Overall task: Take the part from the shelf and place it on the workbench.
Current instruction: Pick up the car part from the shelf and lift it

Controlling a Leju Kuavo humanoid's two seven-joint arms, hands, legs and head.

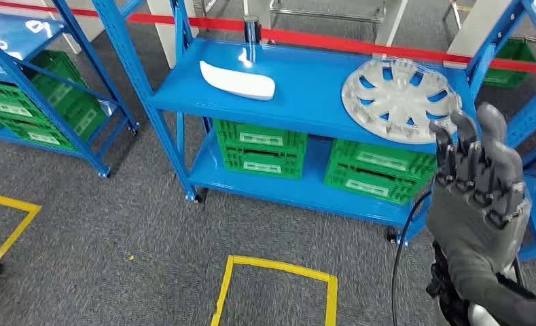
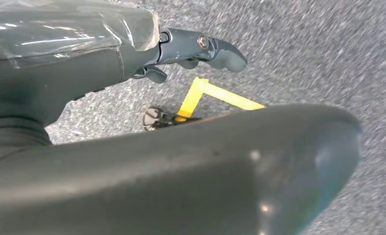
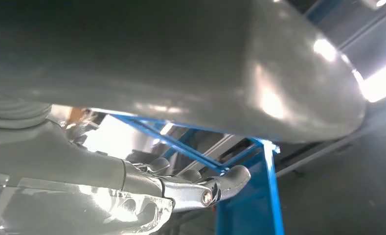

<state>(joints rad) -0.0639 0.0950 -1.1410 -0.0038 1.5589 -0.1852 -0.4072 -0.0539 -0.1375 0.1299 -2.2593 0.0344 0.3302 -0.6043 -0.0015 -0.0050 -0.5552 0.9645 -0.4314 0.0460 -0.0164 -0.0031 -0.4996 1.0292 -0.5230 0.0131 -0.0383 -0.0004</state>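
Observation:
A blue shelf (image 1: 306,95) stands ahead, and two parts lie on its top level. A white curved part (image 1: 238,80) is at the left and a silver wheel cover (image 1: 399,98) at the right. My right hand (image 1: 479,183) is raised in front of the shelf's right end, just below and right of the wheel cover. Its fingers point up and are apart, with nothing in them. In the right wrist view, the fingers (image 3: 220,186) of my right hand (image 3: 171,73) stand before the blue frame. My left hand (image 2: 171,166) hangs over the grey carpet and holds nothing.
Green crates (image 1: 261,149) (image 1: 377,170) sit on the shelf's lower level. A second blue rack with green crates (image 1: 41,102) stands at the left, and another rack (image 1: 523,68) at the right. Yellow tape (image 1: 278,285) marks a square on the carpet in front. Red tape (image 1: 319,37) runs behind.

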